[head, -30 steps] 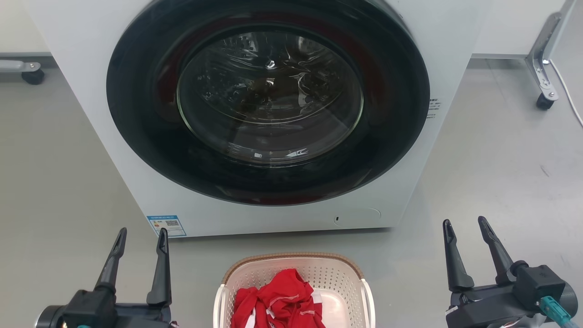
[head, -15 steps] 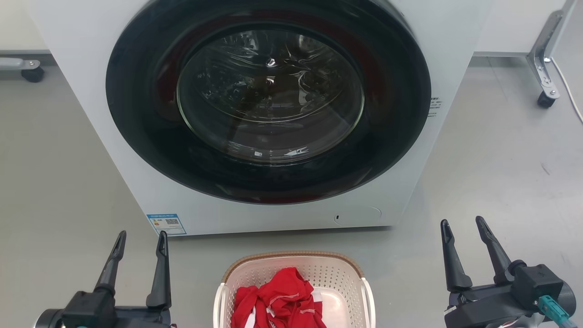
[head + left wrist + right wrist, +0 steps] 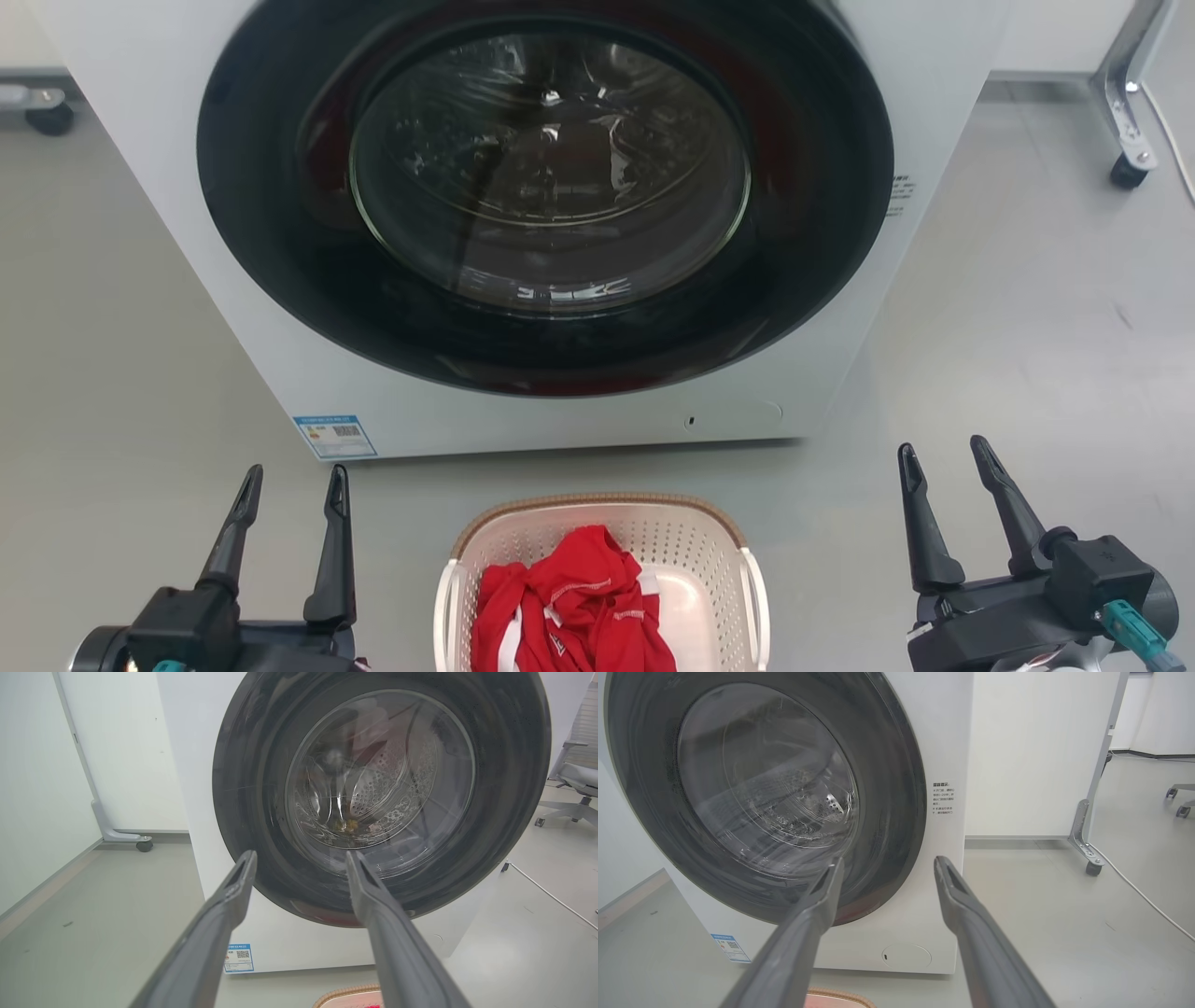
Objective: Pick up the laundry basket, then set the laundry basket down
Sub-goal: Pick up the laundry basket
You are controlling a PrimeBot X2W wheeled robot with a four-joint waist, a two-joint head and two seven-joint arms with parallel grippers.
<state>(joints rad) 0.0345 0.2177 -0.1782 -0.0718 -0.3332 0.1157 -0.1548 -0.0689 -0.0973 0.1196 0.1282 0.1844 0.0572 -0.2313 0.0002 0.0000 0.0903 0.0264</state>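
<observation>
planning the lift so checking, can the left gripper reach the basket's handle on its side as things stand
Probably yes. The left gripper stands open beside the basket, apart from it, and just bare floor lies between it and that handle.

- laundry basket (image 3: pixel 691 553): matt cream perforated plastic, woven-look brown rim at its 12 o'clock
- red cloth (image 3: pixel 569 607): soft, creased fabric
- washing machine (image 3: pixel 560 425): smooth white shell
- door glass (image 3: pixel 551 168): glossy, reflective
- left gripper (image 3: pixel 294 478), right gripper (image 3: pixel 941 448): matt dark plastic

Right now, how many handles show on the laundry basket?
2: left handle and right handle, one on each side wall of the laundry basket; its near end is cropped.
</observation>
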